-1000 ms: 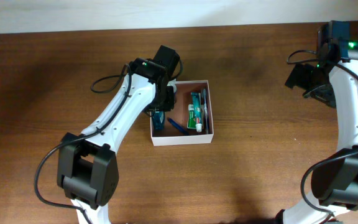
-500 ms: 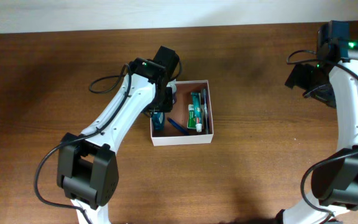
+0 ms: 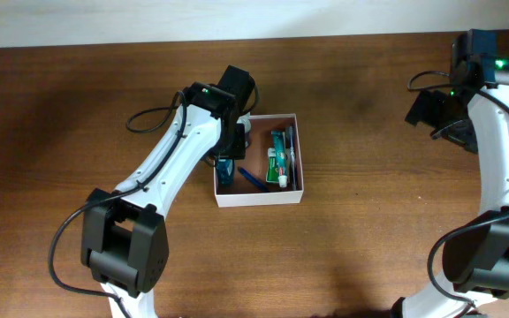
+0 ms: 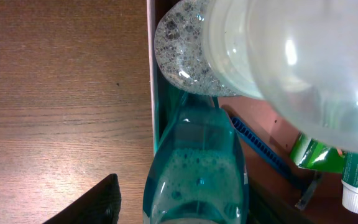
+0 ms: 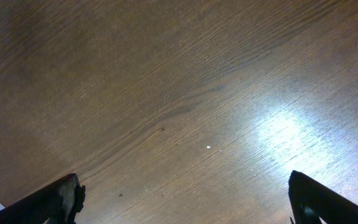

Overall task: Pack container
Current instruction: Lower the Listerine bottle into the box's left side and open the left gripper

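Overhead, container: the container (image 3: 259, 196) sits on the desk (image 3: 78, 106), directly under the left pincer (image 3: 231, 150) and well apart from the right pincer (image 3: 429, 109).
Left wrist, pincer: fingers apart, straddling a teal bottle (image 4: 194, 168) just inside the container's white wall.
Right wrist, pincer: fingers spread wide, only desk beneath.
Handling: probably light, stiff and thin-walled, and likely to slide; best pinched at the white rim.

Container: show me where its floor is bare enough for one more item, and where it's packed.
Bare floor in the container: a middle strip toward the far wall, between the teal bottle and the toothpaste tube. Crowded: the blue toothbrush crosses the near middle; the left and right walls are lined.
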{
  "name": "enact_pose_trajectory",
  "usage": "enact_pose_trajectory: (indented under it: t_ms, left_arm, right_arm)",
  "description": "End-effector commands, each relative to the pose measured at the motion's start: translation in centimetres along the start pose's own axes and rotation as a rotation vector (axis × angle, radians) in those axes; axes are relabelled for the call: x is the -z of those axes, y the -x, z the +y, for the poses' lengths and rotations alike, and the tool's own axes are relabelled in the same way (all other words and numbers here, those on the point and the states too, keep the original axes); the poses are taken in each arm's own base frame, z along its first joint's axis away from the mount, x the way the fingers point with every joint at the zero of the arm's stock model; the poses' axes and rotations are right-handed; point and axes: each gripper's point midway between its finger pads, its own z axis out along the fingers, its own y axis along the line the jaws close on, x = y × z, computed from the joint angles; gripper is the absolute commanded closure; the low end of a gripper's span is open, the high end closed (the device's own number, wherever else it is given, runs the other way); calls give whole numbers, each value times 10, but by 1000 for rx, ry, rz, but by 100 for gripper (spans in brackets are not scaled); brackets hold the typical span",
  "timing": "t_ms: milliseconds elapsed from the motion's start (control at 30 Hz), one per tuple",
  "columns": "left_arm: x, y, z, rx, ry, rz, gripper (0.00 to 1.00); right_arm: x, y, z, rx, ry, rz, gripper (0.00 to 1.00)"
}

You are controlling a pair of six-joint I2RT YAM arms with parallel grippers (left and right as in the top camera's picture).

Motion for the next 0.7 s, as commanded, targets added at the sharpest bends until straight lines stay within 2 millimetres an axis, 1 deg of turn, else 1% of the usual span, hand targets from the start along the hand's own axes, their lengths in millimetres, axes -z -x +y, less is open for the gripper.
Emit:
enact_pose_trajectory:
  t_ms: [0,167,267,333,667]
  left_arm:
    - [7,6,-1,10,-10,-21,40]
    - [23,13,-2,11,-24,-51,39]
    - [30,13,-4,1,-45,-57,36]
    - [31,12,-8,-14,-69,-51,36]
    - [32,10,-12,-15,-92,-40,35]
  right_arm:
    - [4,3,-4,-1,-7,-18,2]
    - [4,3,-4,-1,-7,-18,2]
    - [4,3,-4,-1,-7,-18,2]
    - [4,3,-4,-1,-7,-18,2]
    - [4,3,-4,-1,-7,-18,2]
